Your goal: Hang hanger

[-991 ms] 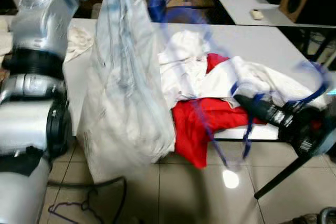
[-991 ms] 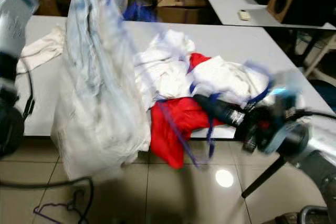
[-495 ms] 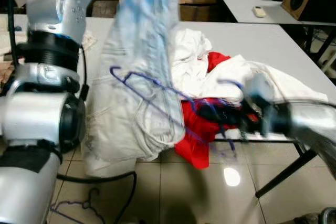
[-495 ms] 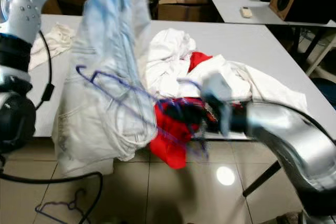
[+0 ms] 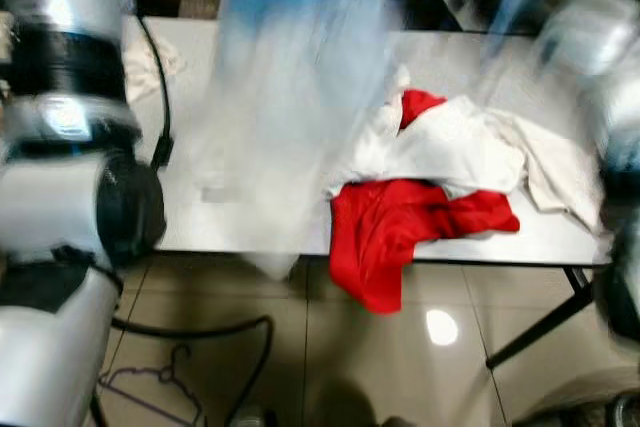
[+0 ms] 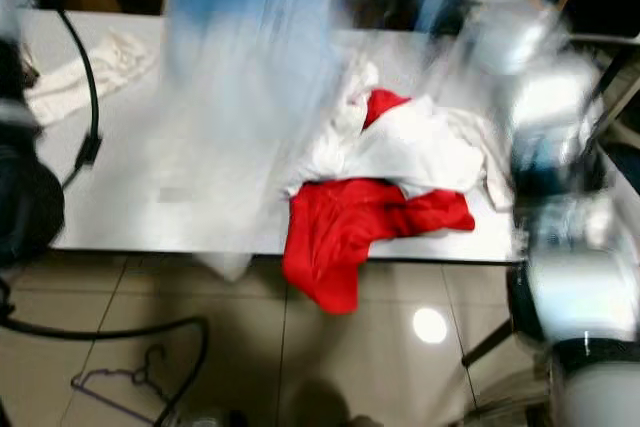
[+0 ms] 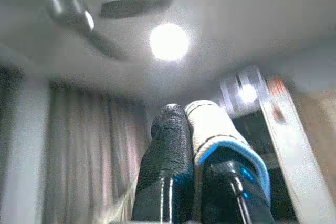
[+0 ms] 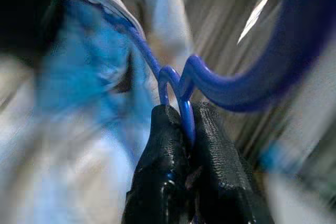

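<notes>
Raised since half a second ago, when it lay slanted across the front of the pale garment at desk height, the blue hanger (image 8: 181, 90) now sits up near the robot's head, where the eye views smear into blur. In the right wrist view the right gripper (image 8: 187, 129) has its jaws clenched on the thin blue wire just below the twisted neck, so the hanger lies straight ahead of the jaws; its thick hook curves away beyond the fingertips and the shoulder wire runs off into the cloth. The hanger looks like slim, plastic-coated wire, bright blue, and stiff enough to carry the garment.

The pale garment (image 5: 280, 137), white with a blue upper part, hangs from the left gripper as a long streaked shape in front of the desk (image 5: 190, 217). In the left wrist view the left gripper (image 7: 191, 129) points up at a ceiling lamp, jaws clamped on a fold of white cloth with a blue edge, apparently the garment's top. The right arm is therefore judged to be the one to bring the hook to a rail; no rail can be made out.

On the desk lie a red garment (image 5: 385, 232) spilling over the front edge and white clothes (image 5: 450, 142) heaped on it. A purple hanger (image 5: 150, 392) lies on the tiled floor beside a black cable (image 5: 200, 327).
</notes>
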Available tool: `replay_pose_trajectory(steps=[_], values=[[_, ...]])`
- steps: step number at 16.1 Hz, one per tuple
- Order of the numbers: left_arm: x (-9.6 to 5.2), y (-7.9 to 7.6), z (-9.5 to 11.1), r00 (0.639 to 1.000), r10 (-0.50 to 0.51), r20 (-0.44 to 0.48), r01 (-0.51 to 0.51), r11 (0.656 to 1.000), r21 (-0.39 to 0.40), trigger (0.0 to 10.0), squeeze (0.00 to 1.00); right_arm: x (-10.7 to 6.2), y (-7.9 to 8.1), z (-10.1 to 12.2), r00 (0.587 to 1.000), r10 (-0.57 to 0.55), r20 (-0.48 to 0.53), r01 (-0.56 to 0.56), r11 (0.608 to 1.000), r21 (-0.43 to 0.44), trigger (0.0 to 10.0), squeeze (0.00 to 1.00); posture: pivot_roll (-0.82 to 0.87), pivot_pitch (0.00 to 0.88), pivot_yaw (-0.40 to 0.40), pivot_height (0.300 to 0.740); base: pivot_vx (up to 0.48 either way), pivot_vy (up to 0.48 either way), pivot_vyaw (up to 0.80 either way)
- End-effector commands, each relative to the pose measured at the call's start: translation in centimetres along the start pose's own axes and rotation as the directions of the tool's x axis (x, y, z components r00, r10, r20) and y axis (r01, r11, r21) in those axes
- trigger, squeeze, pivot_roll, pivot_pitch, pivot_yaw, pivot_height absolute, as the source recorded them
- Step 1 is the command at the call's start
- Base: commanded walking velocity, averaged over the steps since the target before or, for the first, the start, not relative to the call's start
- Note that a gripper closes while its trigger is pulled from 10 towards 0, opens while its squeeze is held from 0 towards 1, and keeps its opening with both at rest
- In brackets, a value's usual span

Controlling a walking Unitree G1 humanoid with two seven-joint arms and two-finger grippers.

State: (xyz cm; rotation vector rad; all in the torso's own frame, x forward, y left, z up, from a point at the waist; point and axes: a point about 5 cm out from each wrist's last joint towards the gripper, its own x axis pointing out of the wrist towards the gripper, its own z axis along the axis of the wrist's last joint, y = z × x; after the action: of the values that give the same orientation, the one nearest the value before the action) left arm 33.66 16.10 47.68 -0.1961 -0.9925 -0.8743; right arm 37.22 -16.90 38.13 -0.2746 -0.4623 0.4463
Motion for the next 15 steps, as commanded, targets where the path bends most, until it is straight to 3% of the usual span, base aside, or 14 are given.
replay_pose_trajectory(steps=[1, 3, 4, 5, 6, 7, 8, 9, 10, 12, 13, 15], values=[[0.3, 0.3, 2.9, 0.988, 0.027, 0.15, -0.034, 0.998, 0.044, 10.0, 0.0, -0.8, -3.0, 2.2, 0.978, -0.153, 0.142, 0.151, 0.988, 0.02, 10.0, 0.0, -0.12, 0.0, -0.017, 0.74, 0.0, 0.0, 0.0], [-1.4, 1.2, -1.3, 0.986, 0.145, -0.082, -0.136, 0.985, 0.107, 10.0, 0.0, -0.5, 0.2, -3.0, 0.996, 0.081, -0.048, -0.081, 0.997, 0.002, 10.0, 0.0, -0.12, 0.0, -0.022, 0.74, 0.0, 0.0, 0.0], [-2.5, 1.3, -4.1, 0.959, 0.19, -0.212, -0.16, 0.975, 0.152, 10.0, 0.0, -1.1, 1.7, -5.9, 0.974, 0.179, -0.137, -0.181, 0.983, -0.006, 10.0, 0.0, -0.12, 0.0, -0.022, 0.74, 0.0, 0.0, 0.0], [-4.4, 1.1, -8.1, 0.892, 0.249, -0.377, -0.184, 0.962, 0.201, 10.0, 0.0, -2.3, 3.4, -9.0, 0.937, 0.265, -0.23, -0.269, 0.963, 0.014, 10.0, 0.0, -0.11, 0.0, -0.025, 0.74, 0.0, 0.0, 0.0], [-7.4, 0.3, -12.5, 0.787, 0.293, -0.543, -0.182, 0.951, 0.248, 10.0, 0.0, -4.3, 5.2, -11.9, 0.883, 0.352, -0.311, -0.349, 0.935, 0.067, 10.0, 0.0, -0.11, 0.0, -0.026, 0.74, 0.0, 0.0, 0.0], [-9.4, -0.3, -14.9, 0.719, 0.319, -0.617, -0.195, 0.945, 0.261, 10.0, 0.0, -5.5, 6.1, -13.2, 0.852, 0.393, -0.346, -0.384, 0.918, 0.098, 10.0, 0.0, -0.11, 0.0, -0.026, 0.74, 0.0, 0.0, 0.0], [-14.0, -1.8, -19.1, 0.544, 0.373, -0.751, -0.209, 0.928, 0.309, 10.0, 0.0, -8.7, 7.9, -13.8, 0.776, 0.521, -0.355, -0.491, 0.853, 0.178, 10.0, 0.0, -0.12, 0.0, -0.02, 0.74, 0.0, 0.0, 0.0], [-14.0, -1.8, -19.1, 0.544, 0.373, -0.751, -0.209, 0.928, 0.309, 10.0, 0.0, -8.7, 7.9, -13.8, 0.776, 0.521, -0.355, -0.491, 0.853, 0.178, 10.0, 0.0, -0.12, 0.0, -0.02, 0.74, 0.0, 0.0, 0.0], [-19.1, -3.8, -22.3, 0.351, 0.388, -0.852, -0.21, 0.919, 0.332, 10.0, 0.0, -12.8, 9.0, -12.4, 0.669, 0.664, -0.335, -0.601, 0.748, 0.281, 10.0, 0.0, -0.13, 0.0, -0.005, 0.74, 0.0, 0.0, 0.0], [-20.4, -3.7, -22.5, 0.3, 0.428, -0.852, -0.195, 0.902, 0.385, 10.0, 0.0, -14.8, 8.7, -10.4, 0.636, 0.712, -0.299, -0.637, 0.702, 0.318, 10.0, 0.0, -0.14, 0.0, 0.005, 0.74, 0.0, 0.0, 0.0], [-20.5, -3.6, -22.5, 0.297, 0.437, -0.849, -0.2, 0.898, 0.392, 10.0, 0.0, -15.2, 8.5, -9.6, 0.642, 0.713, -0.282, -0.638, 0.7, 0.319, 10.0, 0.0, -0.14, 0.0, 0.005, 0.74, 0.0, 0.0, 0.0], [-20.0, -2.9, -22.0, 0.323, 0.432, -0.842, -0.187, 0.901, 0.391, 10.0, 0.0, -16.1, 7.7, -6.3, 0.667, 0.709, -0.229, -0.638, 0.702, 0.316, 10.0, 0.0, -0.15, 0.0, 0.007, 0.74, 0.0, 0.0, 0.0]])
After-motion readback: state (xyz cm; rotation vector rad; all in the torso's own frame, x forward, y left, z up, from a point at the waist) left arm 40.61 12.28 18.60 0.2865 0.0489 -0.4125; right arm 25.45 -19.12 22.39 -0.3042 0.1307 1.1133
